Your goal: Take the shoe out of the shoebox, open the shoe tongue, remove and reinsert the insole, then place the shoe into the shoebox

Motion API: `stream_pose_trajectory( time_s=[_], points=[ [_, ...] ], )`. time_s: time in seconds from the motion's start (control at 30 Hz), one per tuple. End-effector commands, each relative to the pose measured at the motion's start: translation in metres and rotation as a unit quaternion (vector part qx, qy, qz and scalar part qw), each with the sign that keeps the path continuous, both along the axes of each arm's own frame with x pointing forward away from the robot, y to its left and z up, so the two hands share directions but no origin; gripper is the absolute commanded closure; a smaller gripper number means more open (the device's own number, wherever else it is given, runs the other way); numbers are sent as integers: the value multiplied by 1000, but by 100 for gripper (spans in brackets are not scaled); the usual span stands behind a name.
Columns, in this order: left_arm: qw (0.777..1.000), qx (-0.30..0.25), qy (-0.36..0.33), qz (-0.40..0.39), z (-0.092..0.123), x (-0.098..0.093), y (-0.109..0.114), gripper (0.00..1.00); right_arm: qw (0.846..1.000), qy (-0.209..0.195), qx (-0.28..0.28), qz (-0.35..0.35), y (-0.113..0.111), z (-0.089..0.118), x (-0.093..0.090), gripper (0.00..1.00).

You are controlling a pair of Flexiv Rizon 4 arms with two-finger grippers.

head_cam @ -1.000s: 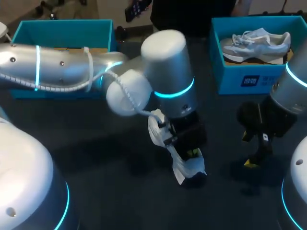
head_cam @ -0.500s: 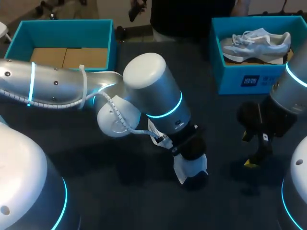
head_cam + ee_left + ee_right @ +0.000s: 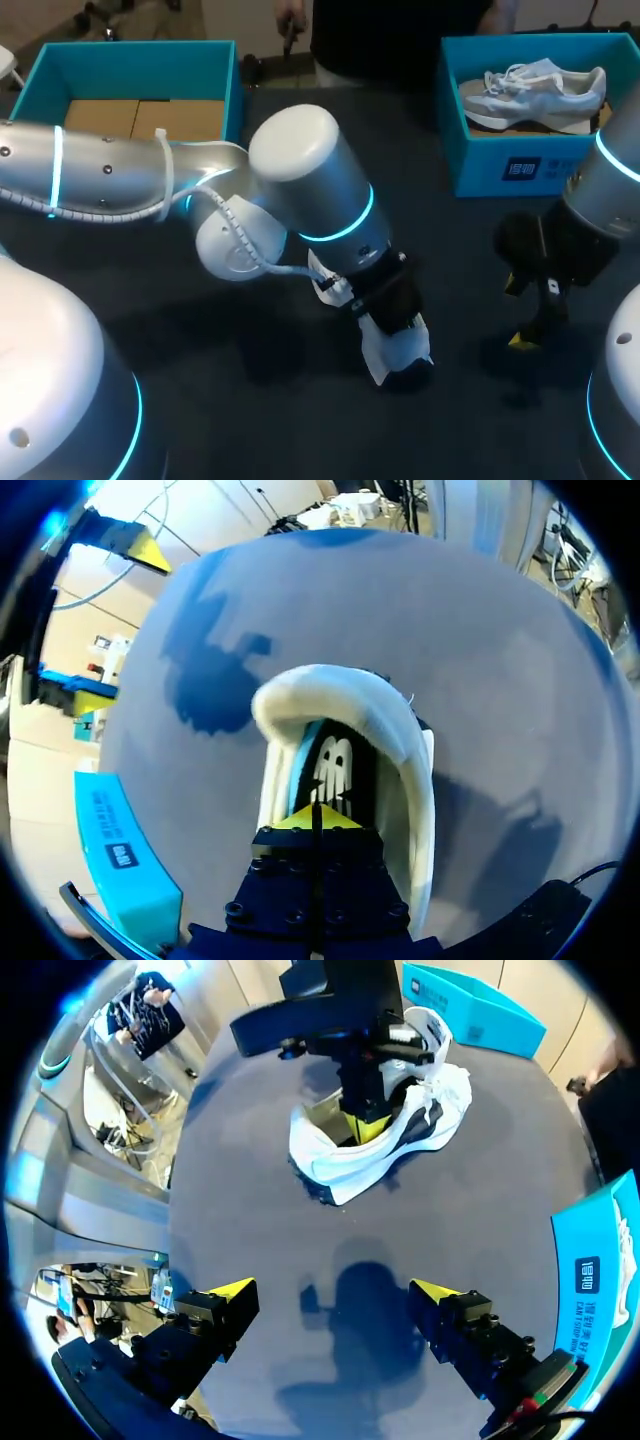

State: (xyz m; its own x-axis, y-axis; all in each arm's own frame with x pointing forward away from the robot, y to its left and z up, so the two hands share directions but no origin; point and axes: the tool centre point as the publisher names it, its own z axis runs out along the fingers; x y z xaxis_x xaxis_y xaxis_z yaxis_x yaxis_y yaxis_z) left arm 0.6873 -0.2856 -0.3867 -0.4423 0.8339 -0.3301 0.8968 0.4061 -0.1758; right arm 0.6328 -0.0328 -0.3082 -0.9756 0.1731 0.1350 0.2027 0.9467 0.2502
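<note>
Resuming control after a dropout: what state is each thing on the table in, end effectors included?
White shoe: out of its box, standing on its sole.
Insole: inside the shoe.
Left end effector: shut, tips down inside the shoe.
Right end effector: open, over bare table.
Left box: open, no shoe inside.
Right box: open, holding a second shoe.

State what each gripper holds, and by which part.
Right gripper: open, holding nothing. Left gripper: tips together inside the white shoe at the insole; whether they pinch it cannot be told.
</note>
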Motion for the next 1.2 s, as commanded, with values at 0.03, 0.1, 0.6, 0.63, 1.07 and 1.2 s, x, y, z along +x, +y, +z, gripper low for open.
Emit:
stream_pose_trajectory(
  time_s=[0.03, 0.1, 0.6, 0.63, 1.07, 1.2],
  points=[
    [1000, 24, 1, -4, -20, 0, -18, 100, 1000, 0, -1, 0, 1, -1, 0, 0],
    [999, 38, 7, -7, -29, 0, -17, 100, 1000, 0, -1, 0, 1, -1, 0, 0],
    [985, 154, 37, -63, -40, -12, 60, 100, 1000, 0, -1, 0, 1, -1, 0, 0],
    [985, 159, 36, -62, -38, -9, 64, 100, 1000, 0, -1, 0, 1, -1, 0, 0],
    [995, 77, 29, -60, 10, 5, 39, 100, 1000, 0, -1, 0, 1, -1, 0, 0],
    [999, 15, 16, -38, 22, -2, 22, 100, 1000, 0, -1, 0, 1, -1, 0, 0]
  ],
)
